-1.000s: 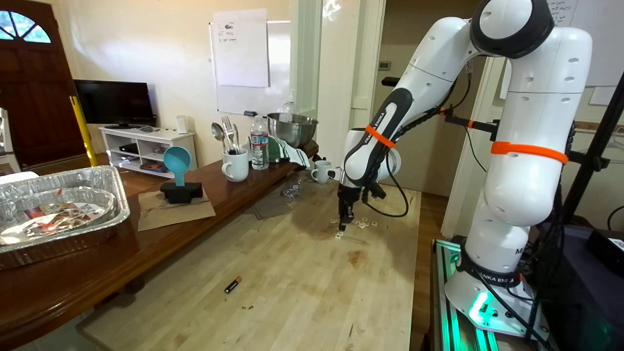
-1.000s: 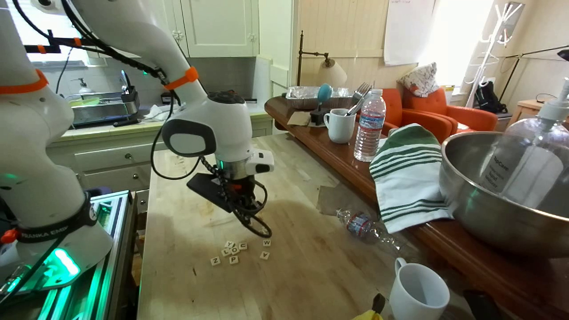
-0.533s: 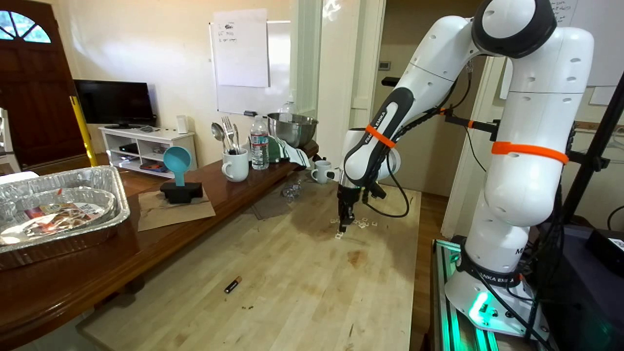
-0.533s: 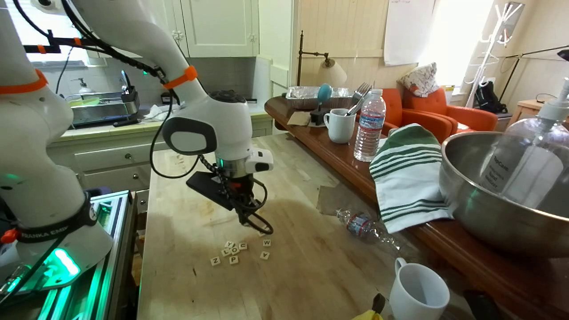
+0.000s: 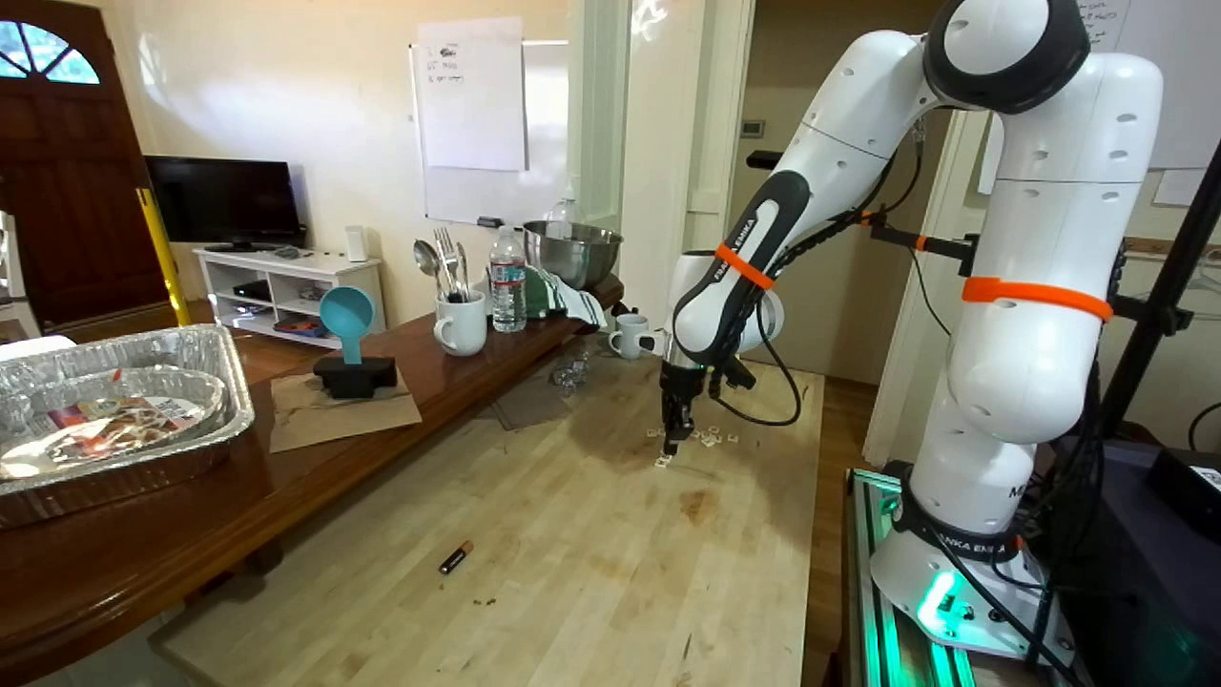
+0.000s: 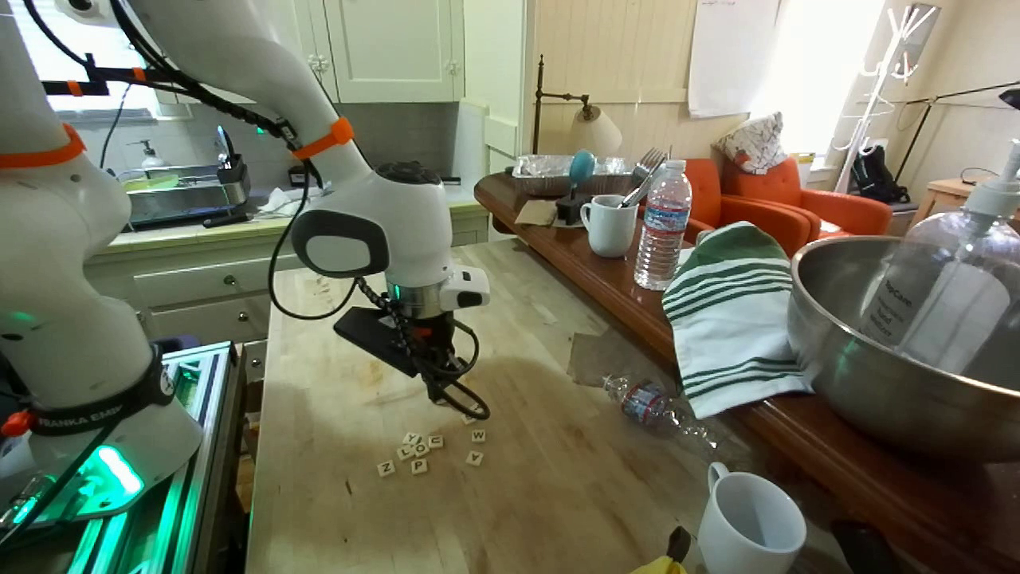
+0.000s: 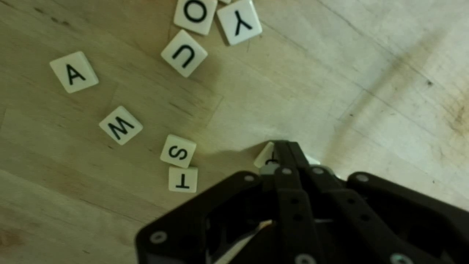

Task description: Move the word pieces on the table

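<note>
The word pieces are small pale square letter tiles on the light wood table [image 5: 610, 572]. In the wrist view I see O [image 7: 195, 15], Y [image 7: 240, 22], U [image 7: 184, 54], A [image 7: 74, 72], a W or M [image 7: 121, 125], S [image 7: 178, 151] and T [image 7: 183, 179]. My gripper [image 7: 288, 143] has its two fingers together, low over one more tile [image 7: 264, 157]. That tile shows on both sides of the fingers; its middle is hidden. In an exterior view, the fingertips stand right at a tile [image 5: 663, 461]. Other tiles, such as P [image 6: 419, 467] and Z [image 6: 386, 469], lie grouped nearby.
A battery [image 5: 456, 557] lies on the table. A crumpled plastic bottle [image 6: 645, 402] and a white mug [image 6: 749, 522] are along the brown counter side. A steel bowl [image 6: 829, 351], towel [image 6: 733, 319], upright bottle [image 6: 663, 227] and foil tray [image 5: 229, 382] stand on the darker counter.
Between one second and half a second ago, my gripper shifted a little; a tile behind its cable came into view. Since then almost nothing has moved.
</note>
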